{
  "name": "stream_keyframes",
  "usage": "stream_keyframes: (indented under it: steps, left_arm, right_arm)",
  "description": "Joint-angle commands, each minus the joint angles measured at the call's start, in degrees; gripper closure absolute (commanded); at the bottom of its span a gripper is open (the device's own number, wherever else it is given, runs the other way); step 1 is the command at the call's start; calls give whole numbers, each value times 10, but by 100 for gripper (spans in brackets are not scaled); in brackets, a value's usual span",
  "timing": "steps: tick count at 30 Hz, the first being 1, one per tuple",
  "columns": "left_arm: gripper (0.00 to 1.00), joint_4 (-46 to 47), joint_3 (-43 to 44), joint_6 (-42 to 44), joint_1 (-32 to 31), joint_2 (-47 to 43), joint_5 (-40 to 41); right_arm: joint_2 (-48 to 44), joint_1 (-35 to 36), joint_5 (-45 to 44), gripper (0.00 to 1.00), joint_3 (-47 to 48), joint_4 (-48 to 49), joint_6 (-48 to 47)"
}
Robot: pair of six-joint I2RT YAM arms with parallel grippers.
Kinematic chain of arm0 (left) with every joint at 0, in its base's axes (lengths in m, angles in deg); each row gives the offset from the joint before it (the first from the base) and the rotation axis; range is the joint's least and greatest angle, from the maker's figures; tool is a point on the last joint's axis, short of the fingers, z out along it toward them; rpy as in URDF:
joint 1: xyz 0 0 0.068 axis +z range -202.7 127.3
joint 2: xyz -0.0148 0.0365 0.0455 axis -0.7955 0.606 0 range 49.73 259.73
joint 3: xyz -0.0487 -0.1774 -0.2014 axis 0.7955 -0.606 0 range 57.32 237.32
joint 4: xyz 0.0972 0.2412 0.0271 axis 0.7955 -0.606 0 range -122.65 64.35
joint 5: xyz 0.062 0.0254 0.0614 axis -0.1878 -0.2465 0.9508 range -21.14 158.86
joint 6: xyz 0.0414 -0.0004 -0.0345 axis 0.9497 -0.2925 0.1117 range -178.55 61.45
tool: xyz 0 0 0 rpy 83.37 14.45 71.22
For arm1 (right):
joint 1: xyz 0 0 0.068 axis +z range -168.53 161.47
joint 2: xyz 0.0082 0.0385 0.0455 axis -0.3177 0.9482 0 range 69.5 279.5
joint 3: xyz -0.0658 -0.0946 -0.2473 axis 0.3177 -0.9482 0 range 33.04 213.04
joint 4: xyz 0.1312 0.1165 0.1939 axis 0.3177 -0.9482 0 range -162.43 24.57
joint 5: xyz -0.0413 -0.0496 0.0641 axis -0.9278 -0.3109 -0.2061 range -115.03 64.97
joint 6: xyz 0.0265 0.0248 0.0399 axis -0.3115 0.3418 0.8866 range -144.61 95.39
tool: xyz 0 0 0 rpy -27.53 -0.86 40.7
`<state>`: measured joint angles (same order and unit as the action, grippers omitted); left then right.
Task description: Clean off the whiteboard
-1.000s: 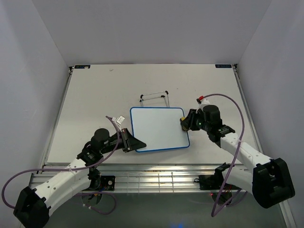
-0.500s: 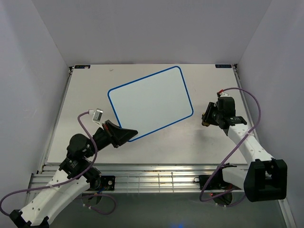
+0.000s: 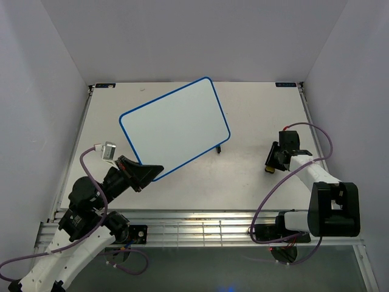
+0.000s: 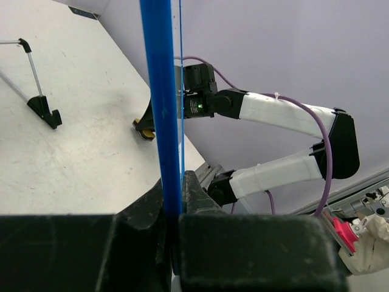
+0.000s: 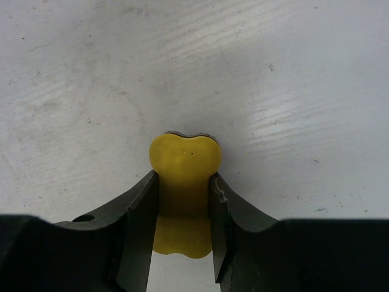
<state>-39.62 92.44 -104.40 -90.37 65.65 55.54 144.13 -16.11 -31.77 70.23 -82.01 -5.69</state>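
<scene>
**Above the table's middle left: whiteboard gripped by one edge**

Above the left-centre of the table, the small rectangular whiteboard with a thin blue rounded frame [image 3: 174, 128] is held clear of the surface. It is tilted, with its far right corner highest. Its white face is turned towards the overhead camera, and no writing can be made out on it. Its lower left edge is clamped by the left gripper [image 3: 150, 171]. In the left wrist view the black jaws are seen pinched narrowly on the blue frame [image 4: 163, 121], which runs straight up between them.

Just under the board's right edge, a black foot on a thin metal wire stand [image 3: 219, 148] is seen on the table. The same stand [image 4: 37, 97] appears at the left of the left wrist view.

Well apart, on the right side of the flat white table [image 3: 273, 109], the right gripper [image 3: 271, 165] is pointed downwards. Its jaws are closed on a small yellow eraser block with a waisted outline [image 5: 184, 159]. The block's far end, edged with a thin dark layer, is at the table surface; whether it touches cannot be told. Purple cables [image 3: 316, 137] are looped beside both arms.
</scene>
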Motion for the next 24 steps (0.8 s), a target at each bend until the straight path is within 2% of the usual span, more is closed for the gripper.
stream_keyframes:
  steps: [1, 4, 6, 12, 16, 20, 23, 24]
  left_arm:
    - [100, 19, 35, 23, -2, -12, 24]
    - [100, 11, 33, 24, -1, -11, 29]
    - [100, 10, 31, 28, -2, -8, 30]
    - [100, -8, 29, 30, -2, 1, 31]
    - [100, -18, 25, 31, -2, -9, 37]
    - [100, -27, 11, 39, -2, -12, 39]
    - [100, -7, -1, 41, -2, -10, 15]
    - [100, -1, -10, 42, -2, -8, 8]
  right_arm:
    - [-10, -2, -13, 66, -5, 16, 2]
    - [-16, -3, -13, 57, -7, 11, 3]
    - [-27, -3, -11, 48, -6, 4, 3]
    - [-69, -3, -27, 33, -3, -17, 5]
    - [-94, -3, -16, 29, 12, -49, 6]
    - [-164, -3, 17, 26, 31, -70, 2]
    - [-209, -3, 60, 22, 52, -94, -14]
    - [-221, -3, 102, 21, 56, -101, -19]
